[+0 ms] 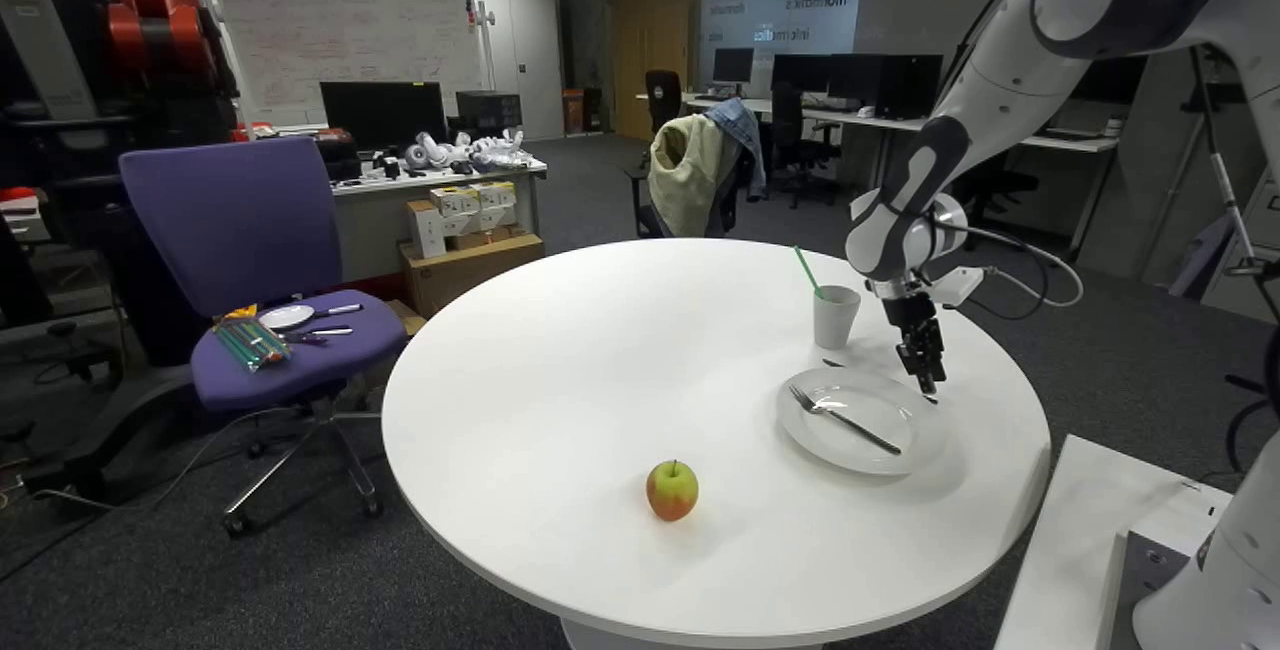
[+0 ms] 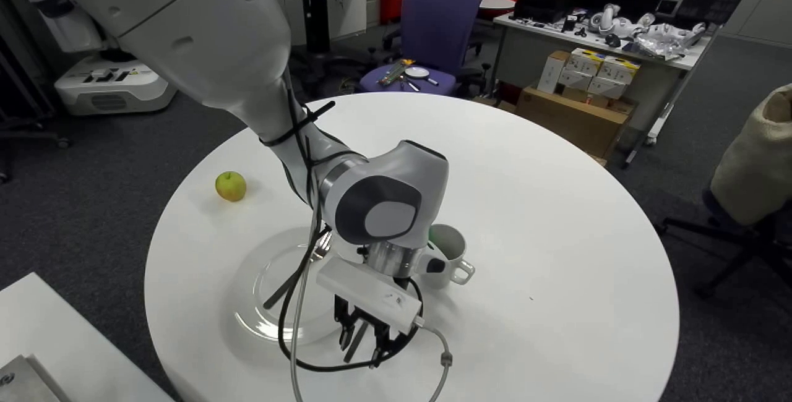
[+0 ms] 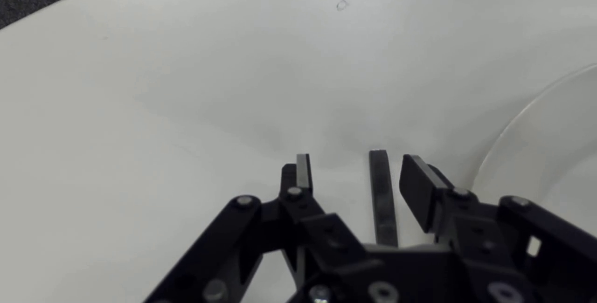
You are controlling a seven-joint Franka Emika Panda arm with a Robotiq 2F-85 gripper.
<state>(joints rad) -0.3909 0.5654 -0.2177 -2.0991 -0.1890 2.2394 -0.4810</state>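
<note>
My gripper (image 1: 926, 388) points down over the white round table (image 1: 560, 380), beside a white plate (image 1: 815, 440). In the wrist view the gripper (image 3: 358, 172) is open. A dark utensil handle (image 3: 383, 200) lies on the table between the fingers, nearer the right finger, and is not clasped. The handle also shows between the fingers (image 2: 361, 351) in an exterior view; the rest of this utensil is mostly hidden. The plate rim (image 3: 508, 130) is right of the fingers. A fork (image 1: 855, 425) lies across the plate.
A white mug (image 1: 834, 318) with a green straw (image 1: 808, 272) stands behind the plate. A red-green apple (image 1: 672, 490) sits near the table's front edge. A purple chair (image 1: 300, 330) holding a bag and utensils stands beside the table.
</note>
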